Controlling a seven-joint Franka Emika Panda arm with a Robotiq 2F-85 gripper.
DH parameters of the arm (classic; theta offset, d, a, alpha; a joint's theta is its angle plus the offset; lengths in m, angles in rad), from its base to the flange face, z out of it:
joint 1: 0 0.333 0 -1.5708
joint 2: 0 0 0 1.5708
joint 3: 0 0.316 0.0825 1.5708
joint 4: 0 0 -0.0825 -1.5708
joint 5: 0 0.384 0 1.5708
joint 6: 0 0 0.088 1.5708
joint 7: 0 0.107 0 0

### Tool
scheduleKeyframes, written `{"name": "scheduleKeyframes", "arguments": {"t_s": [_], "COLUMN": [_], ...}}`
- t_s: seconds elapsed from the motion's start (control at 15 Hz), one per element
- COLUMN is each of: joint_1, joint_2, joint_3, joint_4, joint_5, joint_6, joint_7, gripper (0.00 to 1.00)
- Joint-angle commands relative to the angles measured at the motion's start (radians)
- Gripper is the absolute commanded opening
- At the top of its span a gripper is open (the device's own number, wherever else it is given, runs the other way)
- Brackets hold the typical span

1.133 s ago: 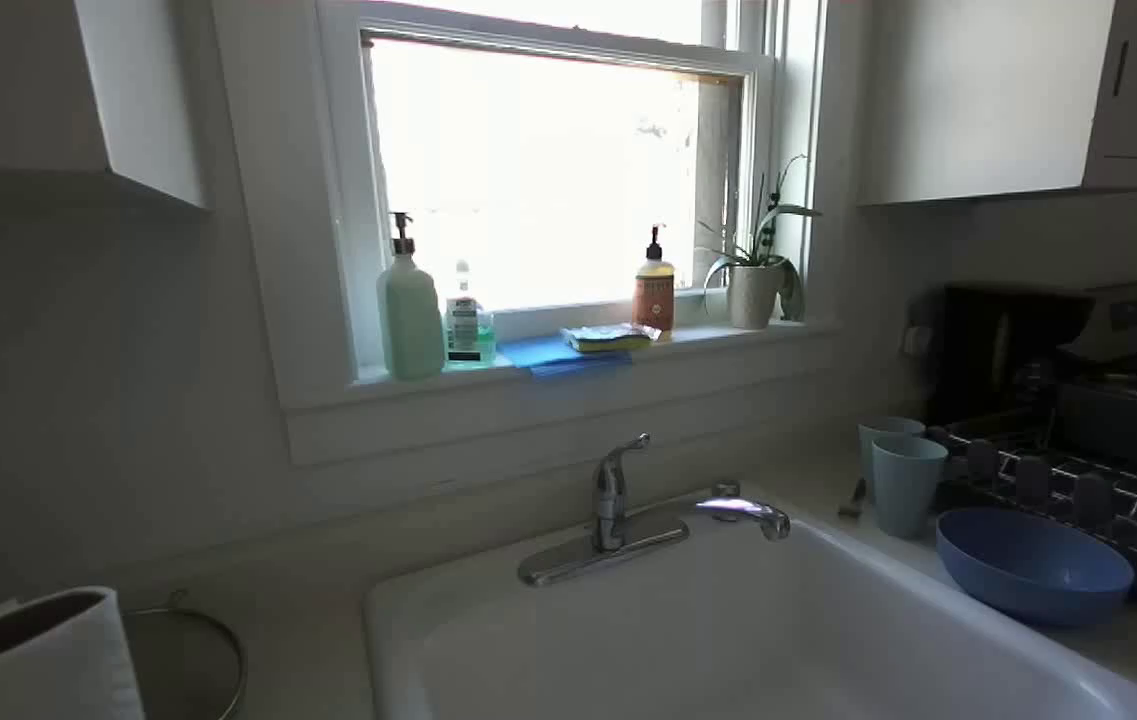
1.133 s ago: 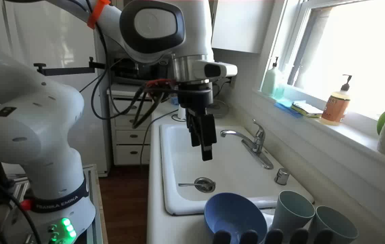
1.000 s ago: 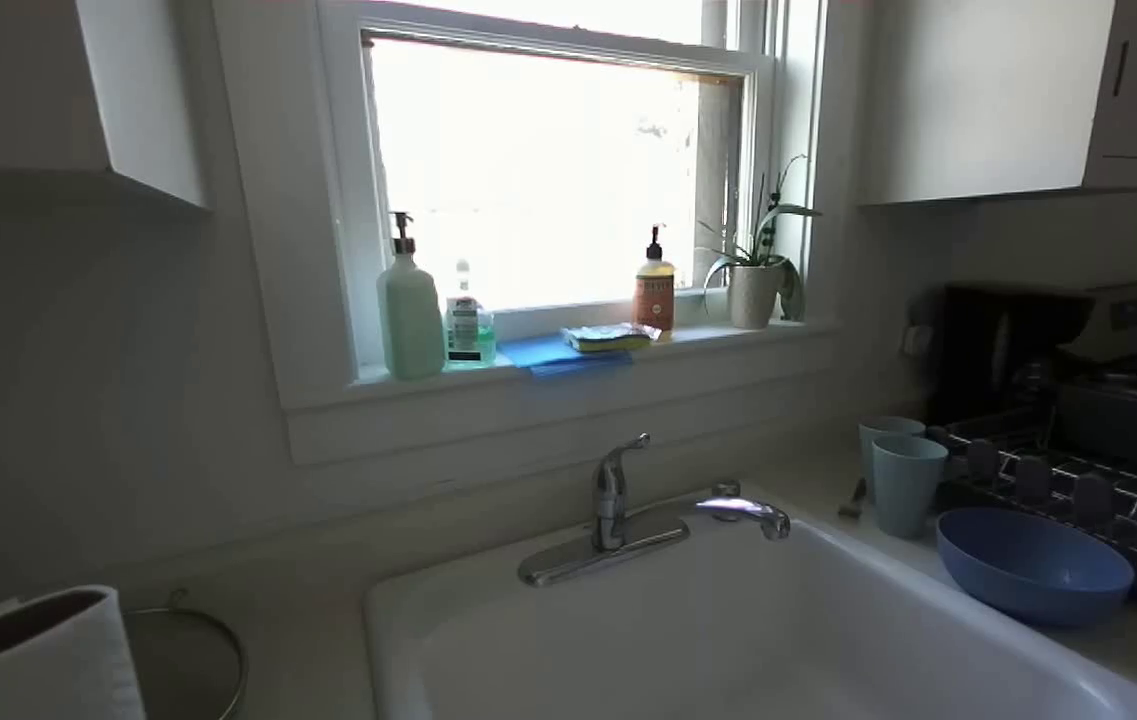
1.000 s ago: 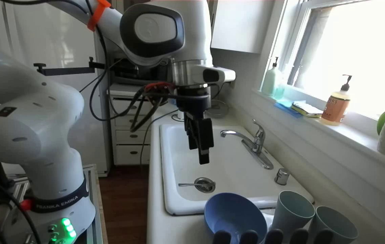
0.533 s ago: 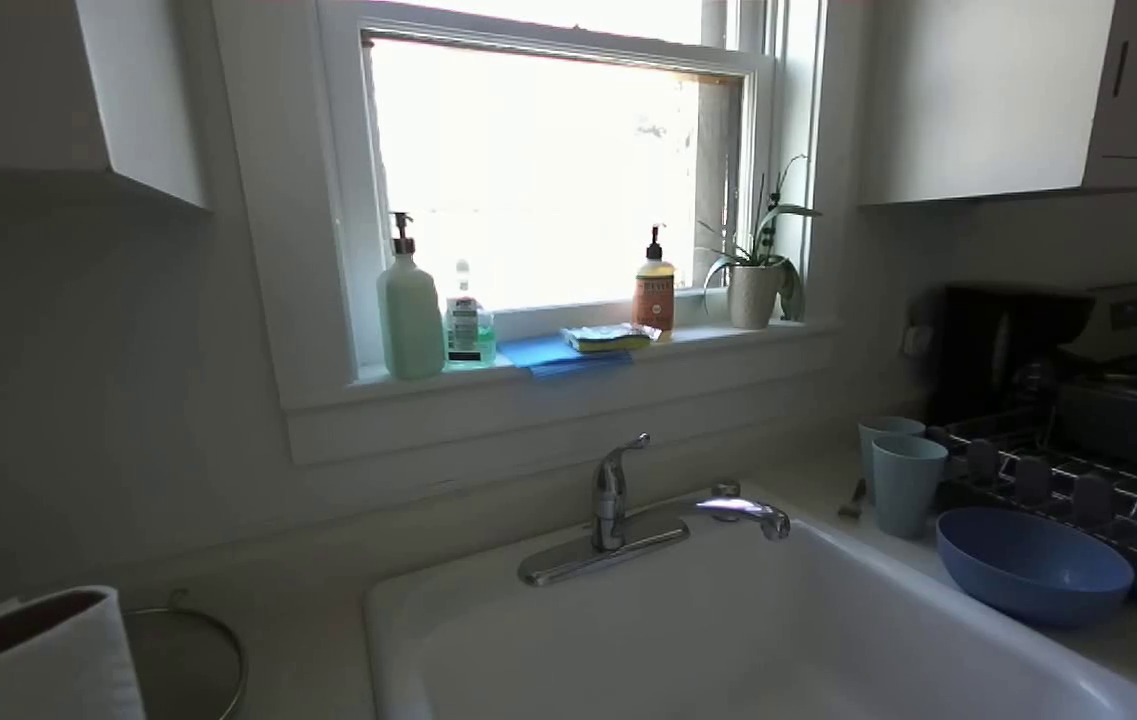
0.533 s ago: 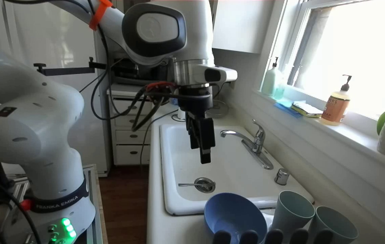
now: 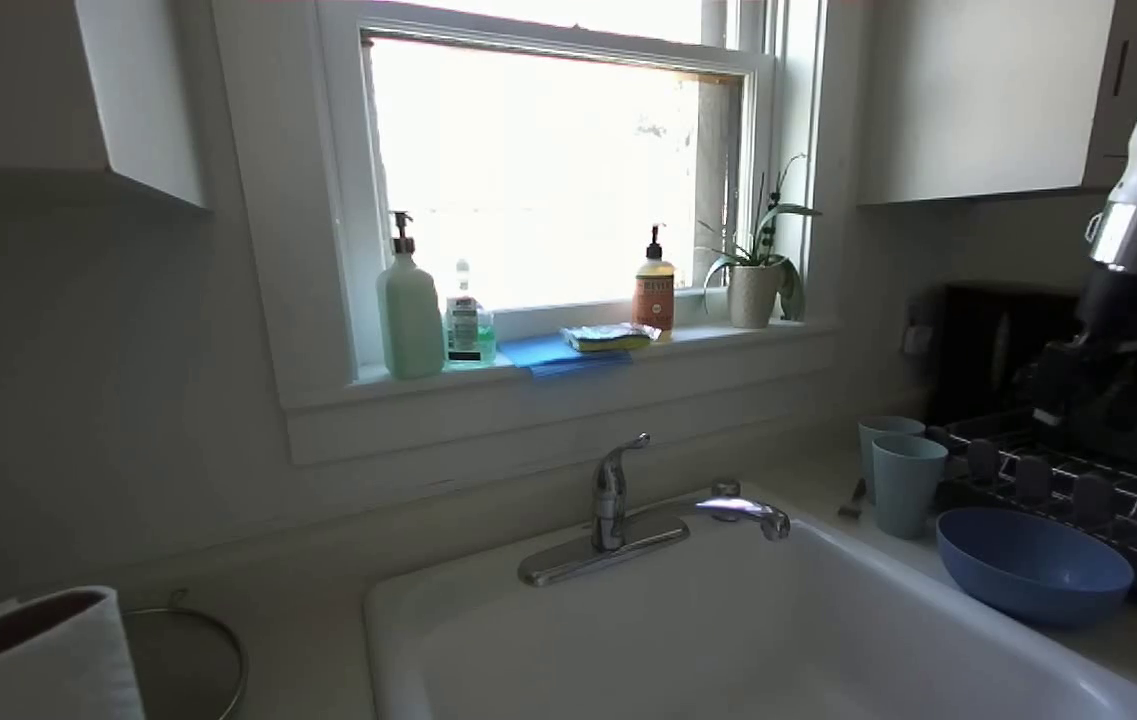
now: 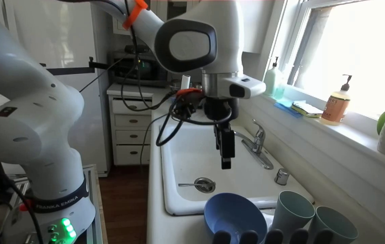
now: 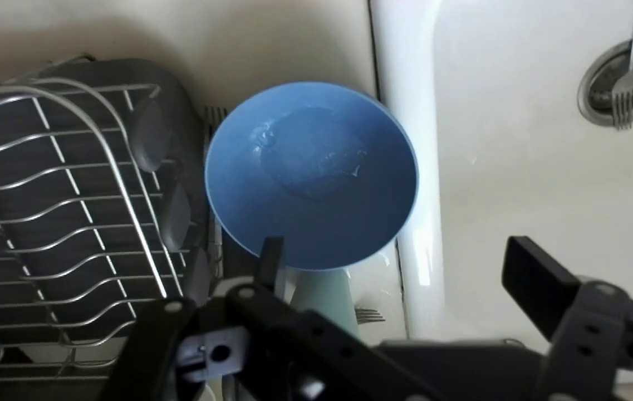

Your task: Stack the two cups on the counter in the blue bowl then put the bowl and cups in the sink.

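Up above one end of the large white rectangular sink (image 8: 182, 207) you've got the black two-finger gripper (image 9: 402, 273), pointing down. Jaws spread wide, you're holding nothing. Your wrist view puts one fingertip (image 9: 271, 264) across the edge of the round, shallow blue bowl (image 9: 310, 161), the other across the sink's basin. In an exterior view your fingers (image 8: 226, 162) end well apart from the bowl; height over the sink, can't tell.

Bowl: upright on the pale flat counter (image 8: 182, 228), just beside the rim at that same end of the sink. Can't tell if it touches the rim. You can see a shiny, wet-looking patch in its bottom.

Cups, same end of the sink: one pale blue-green tapered cup (image 8: 290, 217) next to the bowl, toward the sink's back edge, and a matching pale blue-green cup (image 8: 336, 222) close beside it. Both upright on the counter, standing separately.

Rest, around your sink: chrome single-lever faucet (image 7: 610, 500) on its back ledge. Silver metal fork (image 9: 624, 86) over the round metal drain (image 9: 603, 83) inside it. Second silver fork (image 9: 369, 316), only tines showing, on the counter by the sink's rim near a cup. Chrome-wire dish rack (image 9: 79, 223) with dark grey tray, on the bowl's far side from the sink. Hollow white cylinder (image 7: 38, 660), cut by the frame, off the sink's opposite end. White window sill (image 7: 703, 338) up behind the sink: pale green pump bottle (image 7: 412, 318), orange-labelled pump bottle (image 7: 654, 297), potted green plant (image 7: 752, 290).
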Motion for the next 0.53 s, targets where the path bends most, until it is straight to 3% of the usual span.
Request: {"name": "scheduleKeyframes", "arguments": {"t_s": [0.0,0.47], "joint_1": [0.028,0.064], "joint_2": [0.200,0.453], "joint_3": [-0.032,-0.071], "joint_4": [0.120,0.306], "joint_5": [0.115,0.246], "joint_6": [0.116,0.298], "joint_7": [0.055,0.001], "gripper": [1.00,1.00]}}
